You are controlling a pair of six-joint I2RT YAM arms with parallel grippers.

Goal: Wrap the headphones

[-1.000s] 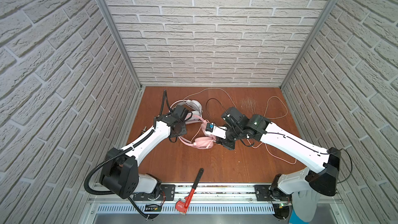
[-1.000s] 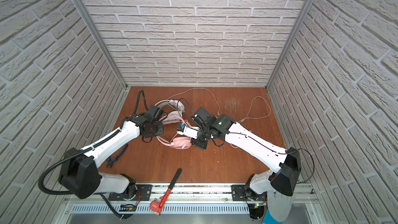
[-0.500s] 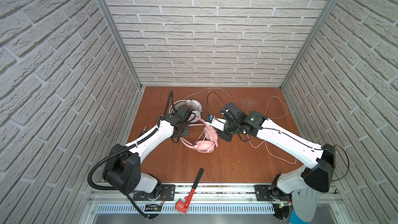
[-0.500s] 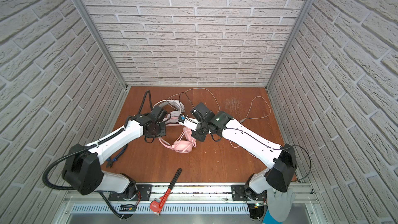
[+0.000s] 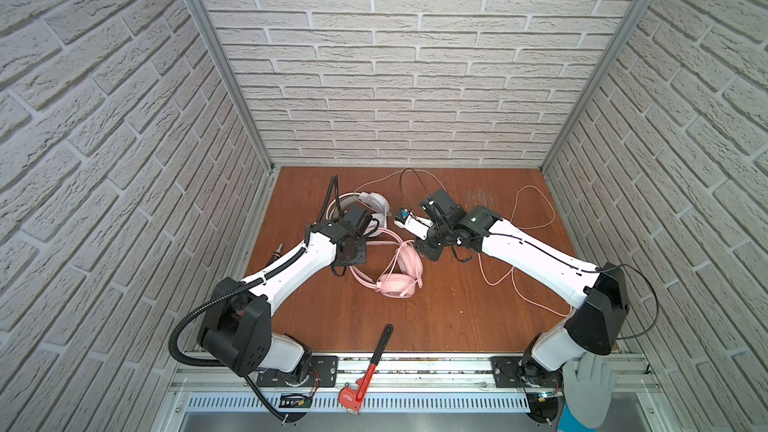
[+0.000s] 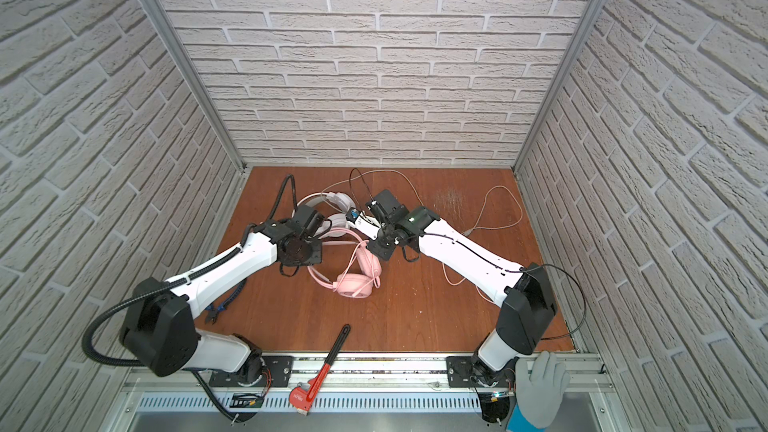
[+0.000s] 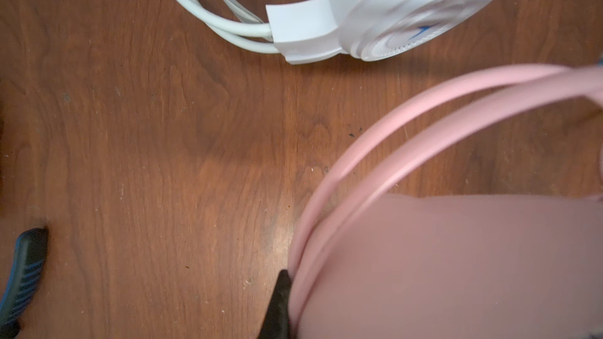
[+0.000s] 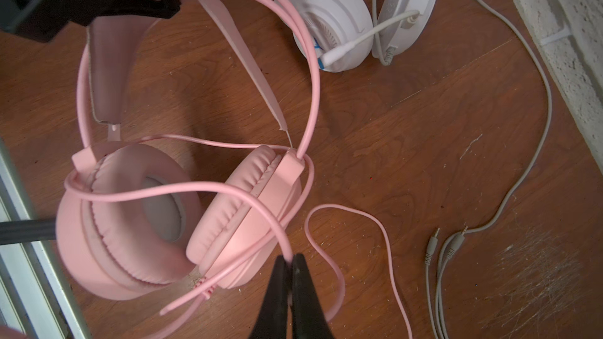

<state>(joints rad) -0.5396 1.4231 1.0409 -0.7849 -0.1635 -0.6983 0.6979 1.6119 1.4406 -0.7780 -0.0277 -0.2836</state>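
The pink headphones (image 5: 399, 280) (image 6: 357, 284) lie mid-table, earcups (image 8: 130, 223) close together. My left gripper (image 5: 368, 243) (image 6: 322, 243) (image 7: 290, 283) is shut on their padded headband (image 7: 440, 256); only one black finger (image 7: 280, 304) shows. My right gripper (image 5: 429, 252) (image 6: 384, 251) (image 8: 290, 259) is shut on the thin pink cable (image 8: 385, 239), which loops across the earcups and trails right (image 5: 494, 280). The white headphones (image 5: 374, 201) (image 6: 340, 201) (image 7: 391, 11) (image 8: 332, 27) lie behind, untouched.
The white set's grey cable (image 5: 536, 209) (image 8: 538, 125) loops toward the back right, plugs lying loose. A red-and-black pipe wrench (image 5: 374, 363) (image 6: 328, 363) sits at the front edge. Blue-handled pliers (image 6: 224, 309) (image 7: 23, 272) lie left. A glove rests on the front rail.
My right gripper has moved toward the back, pulling the pink cable with it. My left gripper has shifted slightly right with the headband, and the pink earcups have turned and slid a little forward.
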